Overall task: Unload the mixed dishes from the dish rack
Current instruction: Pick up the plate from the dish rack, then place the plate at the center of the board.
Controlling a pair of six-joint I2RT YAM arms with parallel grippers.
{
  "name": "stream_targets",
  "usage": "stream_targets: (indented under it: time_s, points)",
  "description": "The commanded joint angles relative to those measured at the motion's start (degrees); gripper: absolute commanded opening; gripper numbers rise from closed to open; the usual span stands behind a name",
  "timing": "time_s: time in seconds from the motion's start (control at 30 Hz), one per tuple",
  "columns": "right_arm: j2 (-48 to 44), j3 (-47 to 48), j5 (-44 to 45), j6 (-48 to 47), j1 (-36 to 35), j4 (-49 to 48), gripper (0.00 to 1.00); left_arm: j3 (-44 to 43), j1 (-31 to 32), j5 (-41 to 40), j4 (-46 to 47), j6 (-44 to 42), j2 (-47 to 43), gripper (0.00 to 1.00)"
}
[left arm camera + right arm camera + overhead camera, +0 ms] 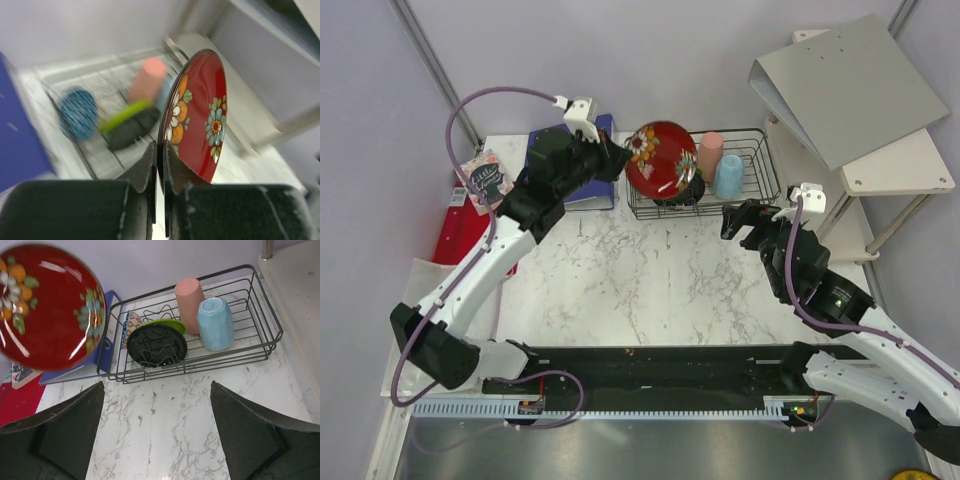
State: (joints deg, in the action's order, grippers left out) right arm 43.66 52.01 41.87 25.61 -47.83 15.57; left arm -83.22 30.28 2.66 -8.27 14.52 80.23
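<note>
red bowl (661, 160): held on edge in the air over the left end of the rack (768, 160), flowered outside turned toward the right arm. it looks clear of the wires, but the top view cannot settle that.
why on edge: a thin rim is the only part two fingers can pinch, and keeping the bowl upright probably lets it pass the dividers.
left pincer (159, 150): nearly together, clamped on the red bowl's rim, one finger on the inside wall and one on the outside.
right pincer (157, 430): fingers wide apart with nothing between them, over the bare counter (650, 280) just in front of the rack. i judge it is waiting for a turn at the cups.
pink cup (190, 300): upside down in the rack, likely for draining, touching the light blue cup (215, 322) on its right.
green bowl (165, 324): leaning among the dividers, with a dark round face in front of it. i cannot tell whether that is its own inside or another dish.
small patterned bowl (131, 325): on edge at the rack's left end.
blue binder (582, 190): flat on the counter just left of the rack, under the left arm.
progress: early, by my reading. one dish is in hand and four remain in the rack.
next: the red bowl needs an open patch of counter, and it should be tipped flat before release so it does not roll.
</note>
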Motion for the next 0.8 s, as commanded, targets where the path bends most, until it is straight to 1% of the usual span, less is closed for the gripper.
stream_targets:
  time_s: [0.0,0.03,0.07,0.1,0.17,0.2,0.3,0.37,0.43,0.47,0.5,0.57,0.6,0.63,0.77]
  points:
    - [-2.0,2.7,1.4,2.1,-0.1,1.3,0.93,14.0,0.7,16.0,-0.2,24.9,-6.4,0.02]
    - [-2.4,2.7,1.4,2.3,0.0,1.5,0.93,16.4,1.1,17.3,2.5,28.6,-8.1,0.02]
    - [-2.9,2.8,1.4,2.5,0.0,1.7,0.93,18.5,1.8,17.9,3.5,29.8,-8.9,0.02]
    - [-3.7,3.0,1.4,2.7,0.0,1.9,0.93,21.4,3.4,19.1,4.2,30.2,-9.6,0.02]
    - [-4.8,3.6,1.4,3.4,0.0,2.9,0.93,23.5,5.8,18.5,5.4,30.1,-11.0,0.02]
    - [-5.9,3.9,1.4,3.8,0.0,3.1,0.93,24.6,8.3,17.8,5.4,30.0,-11.2,0.02]
    - [-8.1,4.9,-0.6,5.2,0.0,3.4,0.93,26.7,12.3,16.2,6.5,30.4,-10.0,0.02]
    - [-8.9,5.5,-1.7,6.3,0.0,3.8,0.93,28.0,14.2,16.0,9.7,31.8,-8.1,0.02]
    - [-9.7,5.0,-1.8,6.6,0.0,3.8,0.93,29.6,16.7,16.1,12.5,34.0,-4.2,0.02]
    - [-9.8,4.7,-1.4,7.1,-0.1,4.1,0.93,29.9,17.5,16.6,15.8,34.4,-2.8,0.02]
    - [-9.9,3.9,-1.5,7.5,0.0,4.4,0.93,29.9,18.8,16.5,17.0,34.8,0.7,0.02]
    - [-9.8,2.9,-1.7,8.6,0.0,5.0,0.93,29.5,19.3,16.9,20.4,36.7,4.6,0.02]
    - [-9.9,1.9,-2.2,9.5,0.0,5.1,0.93,28.9,19.4,16.9,23.4,37.5,6.5,0.02]
    - [-9.9,1.4,-2.6,9.9,-0.1,5.1,0.93,28.1,19.5,17.0,24.3,38.6,10.6,0.02]
    - [-10.1,-0.1,-3.4,10.8,0.0,5.2,0.93,22.6,20.1,16.0,28.3,39.4,19.3,0.02]
